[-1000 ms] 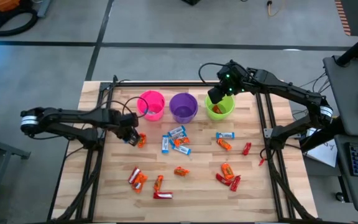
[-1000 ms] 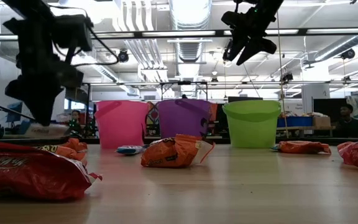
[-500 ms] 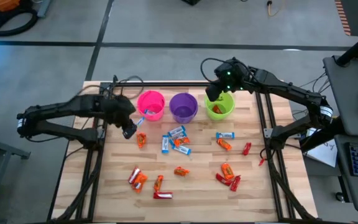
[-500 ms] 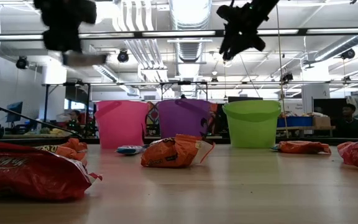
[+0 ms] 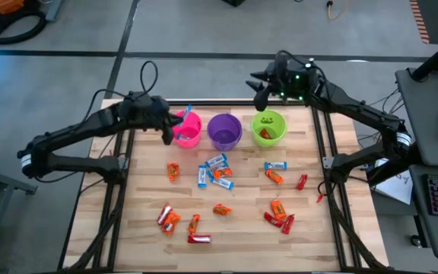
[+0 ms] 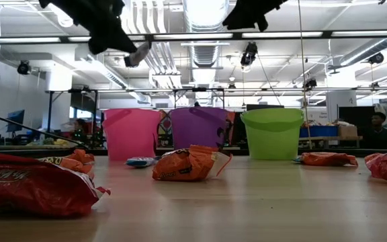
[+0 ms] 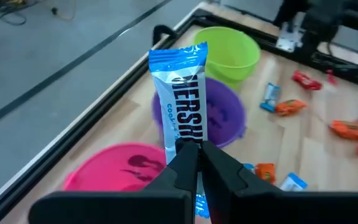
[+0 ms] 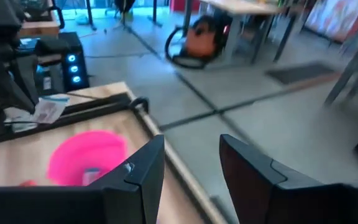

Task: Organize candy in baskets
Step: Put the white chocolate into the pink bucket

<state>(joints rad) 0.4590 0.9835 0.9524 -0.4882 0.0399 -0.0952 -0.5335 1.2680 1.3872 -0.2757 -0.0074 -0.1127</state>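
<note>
**Blue-and-white bar poised beside the pink basket**

At the left of the table the left gripper [image 7: 191, 155] is clamped on the lower end of a blue-and-white candy bar [image 7: 182, 93], whose long axis runs straight out from the fingertips. In the high view that gripper [image 5: 175, 124] sits at the pink basket's [image 5: 188, 129] left rim, so the drop, I judge, turns on whether the bar hangs over the opening or just outside it (the wrist view shows pink below and the purple basket [image 5: 224, 131] beyond). Loose candy [image 5: 215, 172] lies scattered on the table in front of the baskets. Right of these, the green basket [image 5: 268, 128] holds orange candy; the right gripper [image 5: 262, 85], jaws apart and empty, hangs beyond it, past the table's far edge
</note>
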